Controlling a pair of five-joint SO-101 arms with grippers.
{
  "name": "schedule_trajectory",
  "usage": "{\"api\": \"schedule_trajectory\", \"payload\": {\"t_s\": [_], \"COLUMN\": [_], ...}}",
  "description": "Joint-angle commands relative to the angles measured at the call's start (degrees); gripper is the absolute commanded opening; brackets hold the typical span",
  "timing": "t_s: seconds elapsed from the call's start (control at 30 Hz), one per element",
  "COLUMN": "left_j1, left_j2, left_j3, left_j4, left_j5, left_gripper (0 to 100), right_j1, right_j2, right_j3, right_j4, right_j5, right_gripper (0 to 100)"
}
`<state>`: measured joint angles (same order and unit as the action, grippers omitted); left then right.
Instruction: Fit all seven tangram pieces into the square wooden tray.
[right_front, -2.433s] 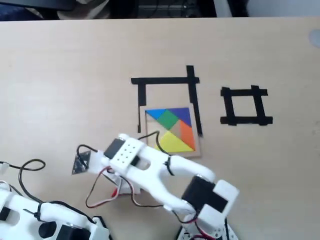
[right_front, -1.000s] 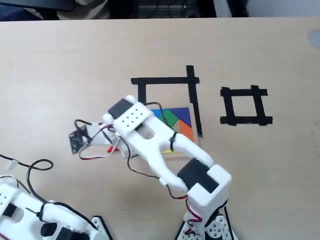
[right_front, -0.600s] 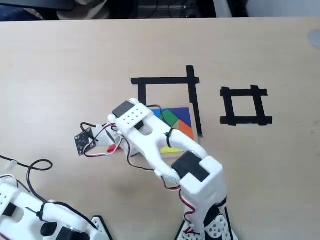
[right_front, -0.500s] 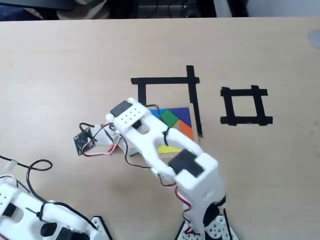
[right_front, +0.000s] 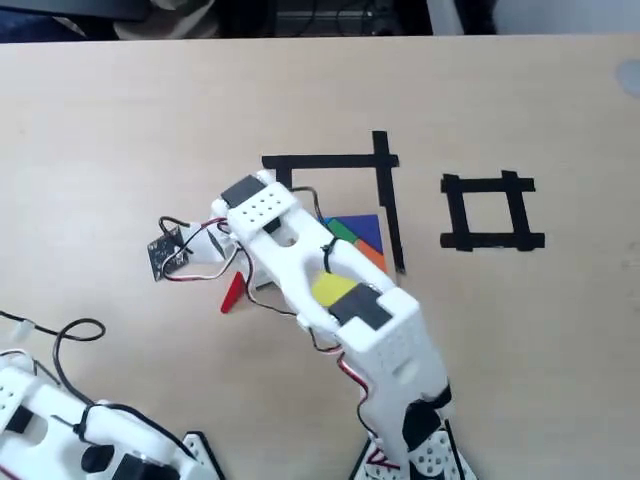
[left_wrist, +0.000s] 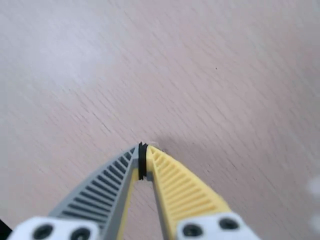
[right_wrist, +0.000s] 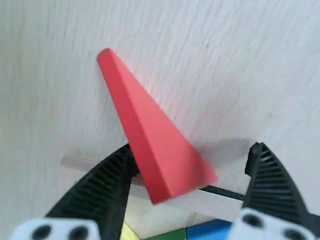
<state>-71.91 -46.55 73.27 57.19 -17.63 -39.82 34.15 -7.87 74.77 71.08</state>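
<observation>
Right wrist view: right gripper (right_wrist: 192, 150) spread astride red triangle (right_wrist: 150, 150) just outside tray (right_wrist: 160, 212); likely pick-up step, next clamp, lift, seat inside; left gripper (left_wrist: 144, 162) clenched, empty.

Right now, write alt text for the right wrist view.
A red triangle lies within the open right end effector, with the table behind it. A blue piece and a green piece show in the tray.
</observation>
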Motion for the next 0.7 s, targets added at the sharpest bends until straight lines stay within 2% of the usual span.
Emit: {"api": "schedule_trajectory", "payload": {"t_s": [0.0, 0.23, 0.43, 0.67], "left_j1": [0.66, 0.75, 0.84, 0.84], "left_j2": [-0.97, -0.97, -0.97, -0.97], "left_j3": [-0.31, -0.31, -0.31, -0.31], "left_j4": [-0.79, -0.79, -0.79, -0.88], "left_j5": [0.62, 0.62, 0.62, 0.62], "left_gripper": [3, 3, 3, 3], "right_j1": [0.44, -0.88, -1.05, -1.23], "right_j2": [1.80, 3.30, 3.21, 3.21], "right_j3": [-4.97, -6.90, -6.64, -10.07], "right_j4": [-0.79, -0.35, -0.35, 4.48], "right_j5": [0.70, 0.62, 0.53, 0.62], "right_gripper": [33.2, 21.2, 22.7, 22.7]}}
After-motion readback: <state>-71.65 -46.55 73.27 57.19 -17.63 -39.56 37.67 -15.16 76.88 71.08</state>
